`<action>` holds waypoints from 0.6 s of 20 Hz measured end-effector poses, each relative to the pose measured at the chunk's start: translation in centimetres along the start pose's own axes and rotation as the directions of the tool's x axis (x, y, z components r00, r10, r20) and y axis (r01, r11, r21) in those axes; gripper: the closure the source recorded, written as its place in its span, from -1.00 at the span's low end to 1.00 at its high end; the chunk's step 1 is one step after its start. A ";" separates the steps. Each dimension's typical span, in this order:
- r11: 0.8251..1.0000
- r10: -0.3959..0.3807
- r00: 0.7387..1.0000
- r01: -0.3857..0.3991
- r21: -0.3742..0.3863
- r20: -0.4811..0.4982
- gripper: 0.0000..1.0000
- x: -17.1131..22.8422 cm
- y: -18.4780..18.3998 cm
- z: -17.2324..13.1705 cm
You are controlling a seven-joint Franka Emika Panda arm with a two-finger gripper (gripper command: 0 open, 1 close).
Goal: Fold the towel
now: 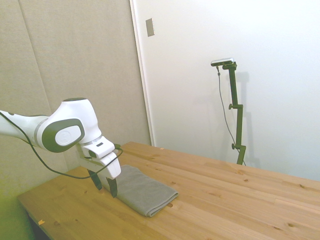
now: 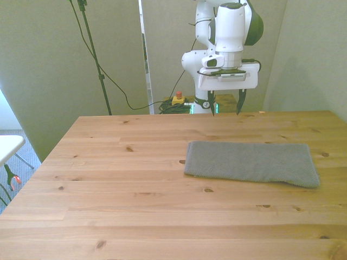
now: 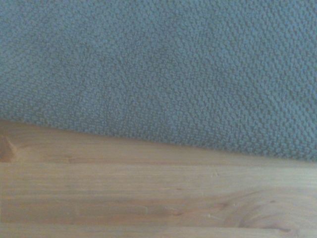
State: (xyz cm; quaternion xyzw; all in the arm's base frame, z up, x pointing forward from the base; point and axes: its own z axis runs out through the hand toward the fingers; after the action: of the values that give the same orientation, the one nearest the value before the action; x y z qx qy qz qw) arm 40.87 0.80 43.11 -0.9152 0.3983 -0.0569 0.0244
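Note:
The grey-taupe towel [image 2: 249, 162] lies flat on the wooden table [image 2: 130, 189] as a long layered rectangle, toward the front view's right. In the side view the towel [image 1: 142, 190] shows a thick folded edge at its near corner. My gripper [image 2: 225, 105] hangs open over the towel's far long edge, with nothing between its dark fingers [image 1: 114, 187]. In the side view the gripper [image 1: 105, 185] sits just beside the towel's edge, slightly above the table. The wrist view shows the towel's nubby fabric [image 3: 158, 69] close up, meeting bare wood [image 3: 158, 198].
Beyond the table's far edge a red-and-yellow button box [image 2: 177, 98] sits on my wooden stand among cables. A white piece of furniture [image 2: 6, 146] stands off the table at the front view's left. Bare wood stretches at the front view's left of the towel.

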 end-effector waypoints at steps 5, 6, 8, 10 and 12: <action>0.999 0.044 0.999 -0.044 -0.003 -0.015 -1.00 -0.5 -1.4 -0.2; 0.998 0.060 0.998 -0.060 -0.004 -0.022 -1.00 -0.9 -2.5 -0.4; 0.997 0.072 0.996 -0.072 -0.004 -0.047 -1.00 -1.9 -5.1 -1.0; 0.997 0.073 0.995 -0.074 -0.014 -0.075 -1.00 -2.9 -7.9 -1.5; 0.996 0.063 0.991 -0.069 -0.048 -0.116 -1.00 -3.7 -10.5 -1.5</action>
State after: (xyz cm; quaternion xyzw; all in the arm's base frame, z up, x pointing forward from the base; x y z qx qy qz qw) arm 45.83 10.65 45.27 -0.8971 0.4303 -0.0979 -0.0202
